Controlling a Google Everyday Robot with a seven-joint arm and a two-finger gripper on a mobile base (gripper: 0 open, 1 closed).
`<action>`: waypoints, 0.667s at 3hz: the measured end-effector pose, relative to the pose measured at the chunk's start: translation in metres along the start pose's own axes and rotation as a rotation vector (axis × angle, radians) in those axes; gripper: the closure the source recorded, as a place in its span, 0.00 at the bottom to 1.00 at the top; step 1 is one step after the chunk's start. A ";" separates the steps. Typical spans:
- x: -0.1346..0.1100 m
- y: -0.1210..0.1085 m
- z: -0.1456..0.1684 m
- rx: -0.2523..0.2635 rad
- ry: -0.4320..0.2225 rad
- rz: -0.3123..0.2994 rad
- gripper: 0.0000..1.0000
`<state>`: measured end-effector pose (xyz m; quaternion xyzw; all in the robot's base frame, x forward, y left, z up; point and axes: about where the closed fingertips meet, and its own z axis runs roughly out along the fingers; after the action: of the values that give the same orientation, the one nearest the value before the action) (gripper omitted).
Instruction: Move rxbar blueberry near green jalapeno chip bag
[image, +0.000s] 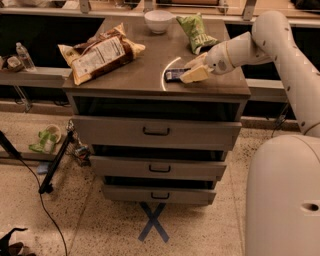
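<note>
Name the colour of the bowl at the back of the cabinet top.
White bowl, clearest in the camera view; the pincer is at the rxbar blueberry.

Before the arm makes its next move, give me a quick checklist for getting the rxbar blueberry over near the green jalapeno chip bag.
1. rxbar blueberry in view, lying flat on the cabinet top: ok.
2. gripper at the bar's right end: ok.
3. Bar firmly gripped: cannot tell.
4. green jalapeno chip bag located at the back right, beside the white bowl: ok.
5. Bare top between bar and bag for a set-down: ok.
6. brown chip bag lies to the left, off the path: ok.
</note>
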<state>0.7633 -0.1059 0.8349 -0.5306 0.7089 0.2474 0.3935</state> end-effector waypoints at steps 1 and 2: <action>-0.003 0.000 0.005 -0.018 -0.011 -0.007 0.99; -0.015 -0.025 -0.020 0.092 -0.047 0.030 1.00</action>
<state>0.7831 -0.1207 0.8604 -0.4953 0.7180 0.2325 0.4302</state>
